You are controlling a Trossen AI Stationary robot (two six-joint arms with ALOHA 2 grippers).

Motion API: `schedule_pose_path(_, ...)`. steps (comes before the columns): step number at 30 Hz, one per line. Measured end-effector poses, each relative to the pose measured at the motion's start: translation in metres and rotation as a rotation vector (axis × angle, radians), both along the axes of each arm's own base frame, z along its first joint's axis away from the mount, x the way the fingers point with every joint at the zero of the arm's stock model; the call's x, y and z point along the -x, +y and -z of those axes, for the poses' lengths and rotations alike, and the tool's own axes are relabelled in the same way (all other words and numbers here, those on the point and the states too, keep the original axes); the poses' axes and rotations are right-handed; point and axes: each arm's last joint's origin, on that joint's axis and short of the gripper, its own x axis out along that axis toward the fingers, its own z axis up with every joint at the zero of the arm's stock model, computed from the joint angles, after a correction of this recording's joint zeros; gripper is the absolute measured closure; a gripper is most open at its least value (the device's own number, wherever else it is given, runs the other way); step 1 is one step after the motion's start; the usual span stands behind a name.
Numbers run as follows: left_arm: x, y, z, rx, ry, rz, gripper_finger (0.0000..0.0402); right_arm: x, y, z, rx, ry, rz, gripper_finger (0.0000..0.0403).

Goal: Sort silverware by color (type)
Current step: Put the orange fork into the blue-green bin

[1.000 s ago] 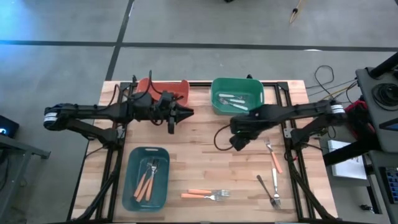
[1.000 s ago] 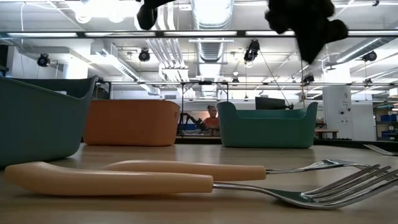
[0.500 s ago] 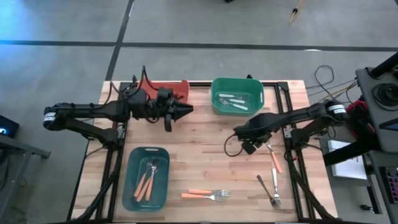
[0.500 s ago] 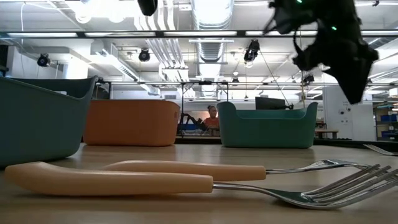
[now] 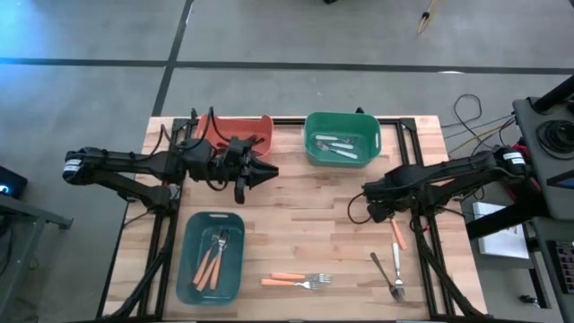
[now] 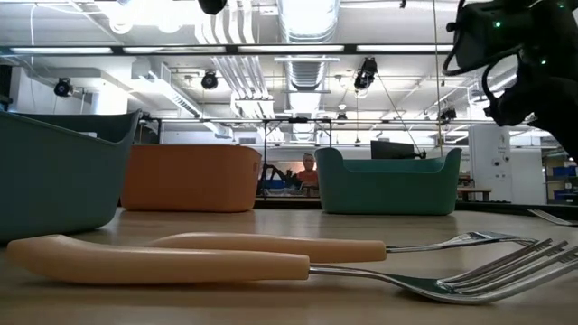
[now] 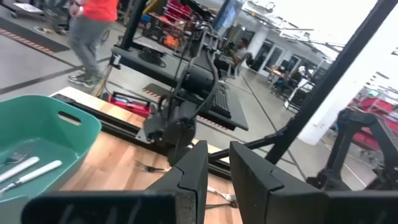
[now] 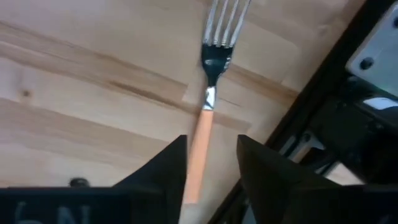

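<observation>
An orange-handled fork point(image 8: 203, 134) lies flat on the wooden table point(image 5: 296, 206) at the right, also seen from above as a fork point(image 5: 396, 233). My right gripper point(image 8: 211, 165) points down just above it, open, one finger on either side of the handle without touching it; it also shows from above point(image 5: 380, 212). My left gripper point(image 5: 269, 170) hovers level over the table's far middle, its fingers point(image 7: 193, 174) a narrow gap apart with nothing between them. Two more orange-handled forks point(image 5: 296, 281) lie near the front edge.
A green bin point(image 5: 342, 139) at the back holds white-handled pieces. A red bin point(image 5: 235, 128) stands behind my left gripper. A blue bin point(image 5: 212, 257) at the front left holds orange-handled forks. Silver utensils point(image 5: 395, 269) lie at the front right.
My right gripper has swung from the table's middle toward the right edge and come down over the orange-handled fork, turning as it went. My left gripper has drifted slightly toward the near edge. No silverware has moved.
</observation>
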Motion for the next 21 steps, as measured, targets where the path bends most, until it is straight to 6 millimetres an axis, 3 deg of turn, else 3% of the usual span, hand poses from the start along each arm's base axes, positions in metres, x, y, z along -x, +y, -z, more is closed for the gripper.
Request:
schedule_pose_path(10,0.0,0.001,0.001,-0.001,0.004,-0.042,0.0351,-0.004,0.0,-0.013,-0.001,-0.067,0.038,0.0171)
schedule_pose_path(16,0.0,0.002,0.001,-0.009,0.006,-0.058,0.0351,-0.009,-0.002,-0.016,0.084,-0.086,0.04,0.0159)
schedule_pose_path(21,0.0,0.004,0.001,-0.024,0.008,-0.11,0.0351,-0.008,-0.002,-0.003,0.083,-0.013,0.033,0.0163)
